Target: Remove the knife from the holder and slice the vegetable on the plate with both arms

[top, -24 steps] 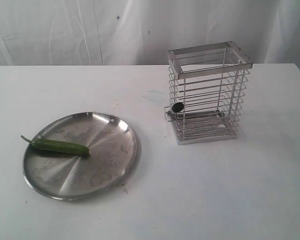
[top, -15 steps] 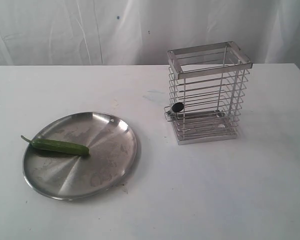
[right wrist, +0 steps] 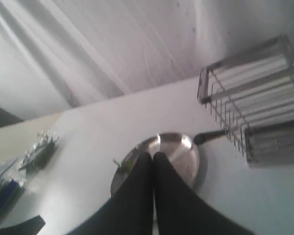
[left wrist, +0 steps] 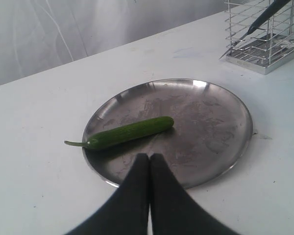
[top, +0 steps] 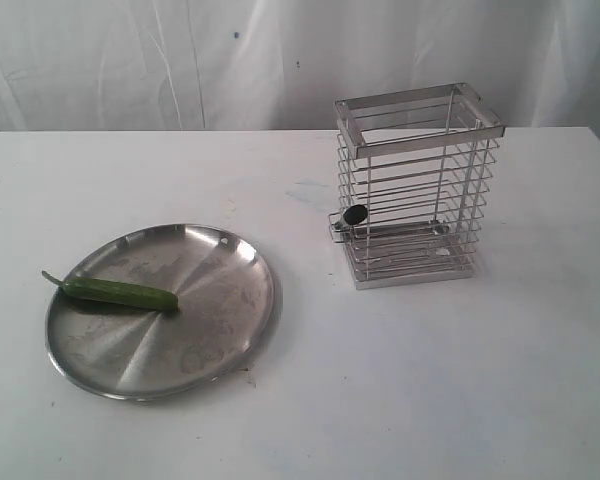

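On a white table (top: 430,380), a steel plate (top: 220,330) sits apart from a wire holder (top: 415,190). The left claw (left wrist: 149,156), by the plate's edge, and the right claw (right wrist: 153,155) are both pinched closed, empty. A green cucumber (top: 120,292) lies on the plate. The black knife (top: 355,214) leans inside the holder, handle poking through the bars.

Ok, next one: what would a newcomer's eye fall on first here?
The shiny round plate at the front left, with a single green cucumber lying across its left part, draws the eye first. Next is the tall wire holder standing to its right on the white table, with the black end of a knife poking out through the bars on the plate's side.
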Available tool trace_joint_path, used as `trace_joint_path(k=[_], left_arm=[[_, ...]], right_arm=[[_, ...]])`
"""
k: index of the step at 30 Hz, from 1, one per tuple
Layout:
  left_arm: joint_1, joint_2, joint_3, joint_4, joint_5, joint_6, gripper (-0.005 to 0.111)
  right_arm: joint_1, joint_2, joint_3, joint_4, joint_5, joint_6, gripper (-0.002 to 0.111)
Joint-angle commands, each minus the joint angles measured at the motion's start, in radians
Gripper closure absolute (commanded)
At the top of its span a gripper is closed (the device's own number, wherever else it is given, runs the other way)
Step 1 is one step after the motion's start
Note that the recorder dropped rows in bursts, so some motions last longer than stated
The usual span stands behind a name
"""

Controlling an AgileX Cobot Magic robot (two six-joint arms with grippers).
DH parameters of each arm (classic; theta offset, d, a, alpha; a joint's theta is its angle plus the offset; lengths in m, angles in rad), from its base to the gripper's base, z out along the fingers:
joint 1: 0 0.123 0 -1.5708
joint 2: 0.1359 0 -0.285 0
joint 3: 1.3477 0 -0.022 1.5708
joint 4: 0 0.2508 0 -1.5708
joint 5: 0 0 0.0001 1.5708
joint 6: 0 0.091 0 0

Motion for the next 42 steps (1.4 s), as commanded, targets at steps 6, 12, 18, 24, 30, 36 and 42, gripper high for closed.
trace_joint_path(k=[6, 12, 18, 24, 30, 36, 42], left_arm=[[0.001, -0.004, 0.006, -0.002, 0.003, -0.003, 0.107], [0.001, -0.004, 0.006, -0.002, 0.003, -0.003, 0.107], [0.001, -0.004, 0.006, -0.002, 0.003, -0.003, 0.107], [0.001, -0.004, 0.006, -0.002, 0.003, -0.003, 0.107], [0.001, -0.004, 0.006, -0.002, 0.003, -0.003, 0.107], [0.001, -0.004, 0.006, -0.002, 0.003, -0.003, 0.107], [0.001, -0.004, 0.006, -0.002, 0.003, -0.003, 0.107]], right_arm=[[-0.001, 0.312, -0.137, 0.105, 0.09, -0.036, 0.108], [0.019, 0.468, -0.137, 0.16, -0.051, 0.045, 0.105], [0.019, 0.595, -0.137, 0.356, -0.088, -0.026, 0.055], [0.075, 0.768, -0.135, 0.404, -0.185, 0.108, 0.025], [0.116, 0.938, -0.135, 0.516, -0.361, 0.095, 0.029], [0.116, 1.0, -0.133, 0.518, -0.409, 0.093, 0.029], [0.116, 1.023, -0.133, 0.507, -0.429, 0.072, 0.029]])
